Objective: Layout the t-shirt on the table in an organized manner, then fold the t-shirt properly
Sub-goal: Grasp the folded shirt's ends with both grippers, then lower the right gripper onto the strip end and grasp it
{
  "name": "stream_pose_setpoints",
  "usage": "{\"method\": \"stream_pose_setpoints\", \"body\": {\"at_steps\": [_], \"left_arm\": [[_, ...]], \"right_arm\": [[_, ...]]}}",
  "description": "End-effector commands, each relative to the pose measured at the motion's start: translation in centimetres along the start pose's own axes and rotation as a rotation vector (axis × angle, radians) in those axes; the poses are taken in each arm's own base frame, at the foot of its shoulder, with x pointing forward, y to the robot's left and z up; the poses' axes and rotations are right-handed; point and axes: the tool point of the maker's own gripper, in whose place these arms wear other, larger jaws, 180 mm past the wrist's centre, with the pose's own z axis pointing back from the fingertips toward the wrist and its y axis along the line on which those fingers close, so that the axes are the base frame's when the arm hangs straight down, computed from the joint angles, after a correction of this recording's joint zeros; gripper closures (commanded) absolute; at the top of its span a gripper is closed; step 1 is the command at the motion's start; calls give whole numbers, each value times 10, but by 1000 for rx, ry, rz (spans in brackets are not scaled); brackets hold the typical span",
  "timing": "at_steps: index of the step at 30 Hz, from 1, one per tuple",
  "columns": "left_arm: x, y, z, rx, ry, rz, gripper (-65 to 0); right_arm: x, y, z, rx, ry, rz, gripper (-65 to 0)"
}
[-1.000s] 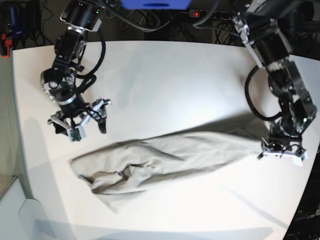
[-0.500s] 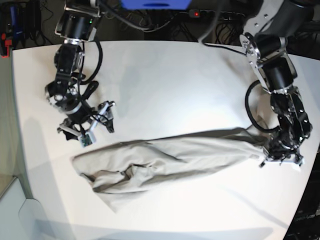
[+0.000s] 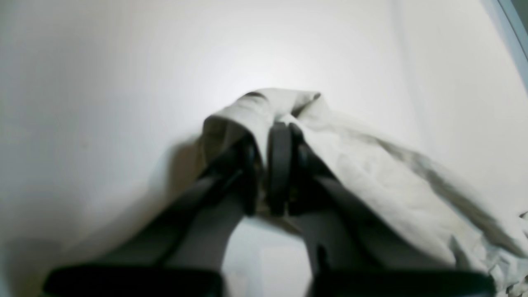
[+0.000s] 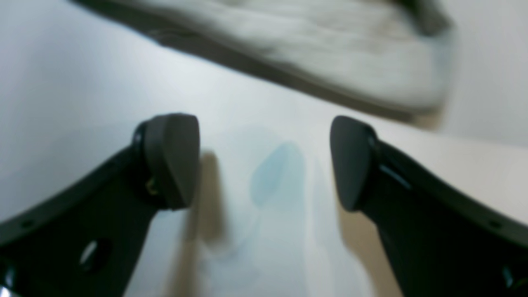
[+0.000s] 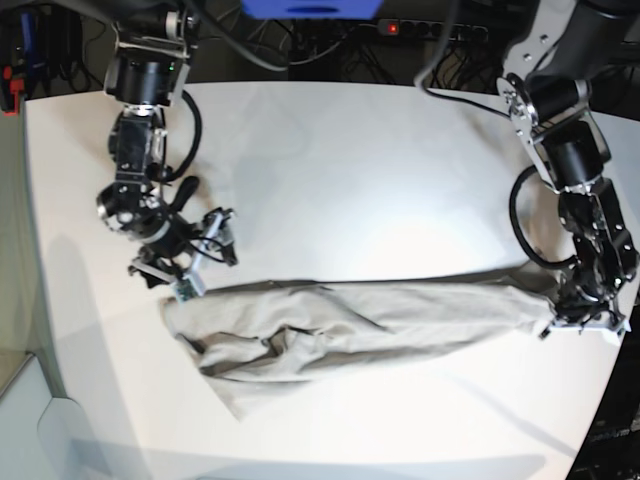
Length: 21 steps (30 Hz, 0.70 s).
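One t-shirt [image 5: 360, 325] lies on one white desk [image 5: 340, 160], bunched into a long rope across the lower middle of the base view, its long axis running left to right. The left gripper [image 3: 270, 165] is clamped on its right end. The right gripper [image 4: 264, 161], jaws wide and empty, sits just above the left end, seemingly not touching cloth.

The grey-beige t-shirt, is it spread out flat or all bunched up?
Bunched up: the grey-beige cotton t-shirt lies in a long wrinkled strip on the white table.
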Motion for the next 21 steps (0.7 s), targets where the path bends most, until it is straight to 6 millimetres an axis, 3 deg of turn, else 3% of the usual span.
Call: {"method": "stream_pose_setpoints", "body": {"at_steps": [1, 7, 14, 21], "left_arm": [[32, -12, 6, -26, -75, -4, -1], [36, -13, 7, -27, -81, -3, -1], [56, -1, 11, -3, -147, -20, -1], [56, 10, 3, 17, -113, -2, -1]], "right_arm": [[31, -17, 0, -33, -77, 7, -465], [40, -37, -11, -35, -66, 3, -465], [46, -72, -13, -63, -45, 13, -465], [50, -73, -15, -60, -57, 9, -466]]}}
